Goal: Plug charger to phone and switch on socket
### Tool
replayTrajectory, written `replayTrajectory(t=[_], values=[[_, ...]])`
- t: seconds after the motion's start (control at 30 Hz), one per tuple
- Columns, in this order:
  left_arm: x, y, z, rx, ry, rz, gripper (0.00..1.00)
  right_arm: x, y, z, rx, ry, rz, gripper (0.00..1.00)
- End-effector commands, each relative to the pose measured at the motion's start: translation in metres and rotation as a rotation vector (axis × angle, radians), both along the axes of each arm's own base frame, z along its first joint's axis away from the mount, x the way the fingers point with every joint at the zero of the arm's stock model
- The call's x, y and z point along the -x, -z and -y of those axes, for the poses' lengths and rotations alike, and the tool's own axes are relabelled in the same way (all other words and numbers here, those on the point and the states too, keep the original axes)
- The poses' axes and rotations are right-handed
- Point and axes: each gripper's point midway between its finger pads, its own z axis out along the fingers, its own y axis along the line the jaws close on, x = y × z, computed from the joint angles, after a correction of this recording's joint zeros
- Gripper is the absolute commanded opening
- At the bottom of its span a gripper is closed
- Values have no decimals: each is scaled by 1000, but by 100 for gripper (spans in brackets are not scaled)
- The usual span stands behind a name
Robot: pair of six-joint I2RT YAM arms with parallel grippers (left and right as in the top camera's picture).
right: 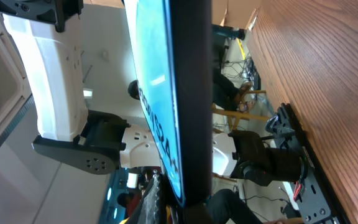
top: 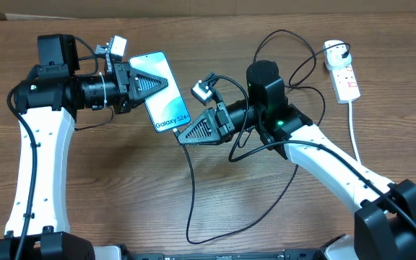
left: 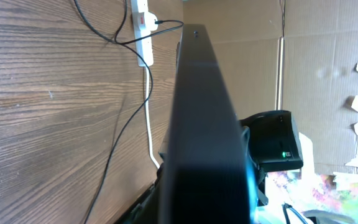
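The phone (top: 163, 94) is held off the table, its blue-teal "Galaxy" screen facing up. My left gripper (top: 144, 84) is shut on its left long side. In the left wrist view its dark edge (left: 204, 124) fills the middle. My right gripper (top: 183, 131) is shut at the phone's lower end, and the charger's thin black cable (top: 192, 195) runs out from its tips down over the table. The connector tip is hidden. The right wrist view shows the phone (right: 191, 93) edge-on right at the jaws. The white socket (top: 347, 81) lies at the far right with the white plug adapter (top: 335, 49) in it.
The black cable loops across the wood around my right arm (top: 295, 65). The socket's thick white cord (top: 352, 123) trails toward the right arm's base (top: 392, 217). Cardboard (top: 20, 7) lines the table's back edge. In the left wrist view the socket (left: 143, 18) lies far ahead.
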Motion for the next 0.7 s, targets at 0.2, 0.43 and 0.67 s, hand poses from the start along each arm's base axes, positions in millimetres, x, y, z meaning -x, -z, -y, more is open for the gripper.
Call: replayTrajectory(t=[0.2, 0.43, 0.67], values=[[18, -23, 14, 132, 74, -48, 4, -34, -3, -6, 22, 184, 41, 4], [18, -23, 14, 131, 75, -42, 4, -35, -4, -1, 18, 179, 38, 4], [19, -24, 14, 136, 79, -38, 4, -37, -5, 4, 15, 178, 36, 4]])
